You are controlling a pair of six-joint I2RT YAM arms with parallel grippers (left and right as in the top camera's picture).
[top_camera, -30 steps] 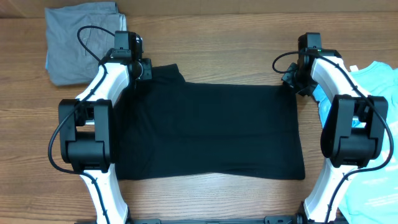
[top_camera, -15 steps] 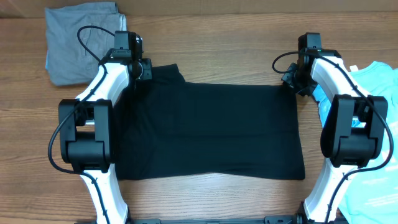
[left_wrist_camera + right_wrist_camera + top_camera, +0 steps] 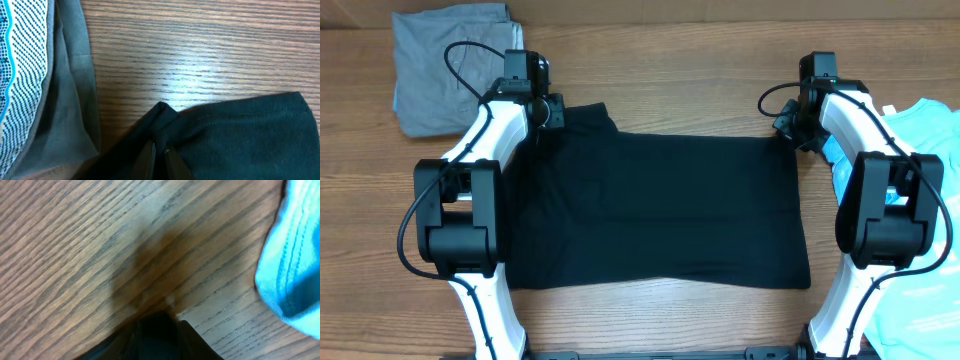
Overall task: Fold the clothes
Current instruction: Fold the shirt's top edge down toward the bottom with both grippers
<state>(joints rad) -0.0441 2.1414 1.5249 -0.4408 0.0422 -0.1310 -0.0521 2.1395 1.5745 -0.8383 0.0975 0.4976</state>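
The black T-shirt (image 3: 655, 210) lies spread flat in the middle of the table. My left gripper (image 3: 542, 128) is at its far left corner, and its jaws are shut on a raised pinch of the black T-shirt (image 3: 235, 135), as the left wrist view shows at the gripper (image 3: 160, 152). My right gripper (image 3: 790, 132) is at the far right corner. In the right wrist view this gripper (image 3: 161, 332) is part open over dark cloth just above the wood. The grey garment (image 3: 445, 65) lies far left. The light-blue tee (image 3: 920, 230) lies at the right.
The grey garment (image 3: 75, 95), with a patterned white-and-blue part, lies close to the left of the left gripper. The light-blue tee's hem (image 3: 295, 265) lies close to the right of the right gripper. Bare wood table (image 3: 670, 70) stretches beyond the shirt's far edge.
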